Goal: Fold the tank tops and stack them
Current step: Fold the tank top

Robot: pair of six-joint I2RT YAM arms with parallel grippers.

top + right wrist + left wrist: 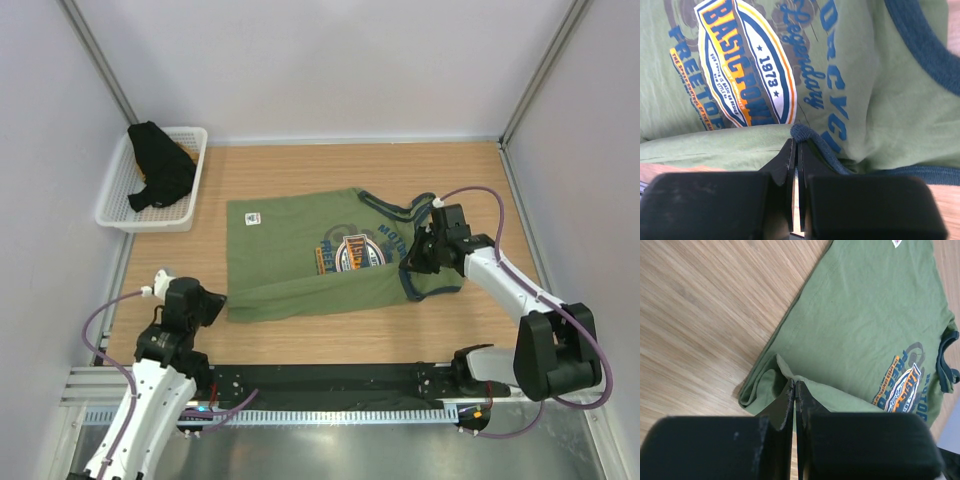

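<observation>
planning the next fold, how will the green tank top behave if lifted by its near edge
Probably floppy: the green tank top lies in a soft fold along its near edge and bunches at the right gripper. Likely light: the cloth looks thin. Lifted, its middle would probably sag between that and the left gripper.

olive green tank top [865, 100] chest | "BASIC POWE…" | "1973" | "Legendary" | "FREETO…", partly hidden | "…RCYC…", partly hidden
</observation>
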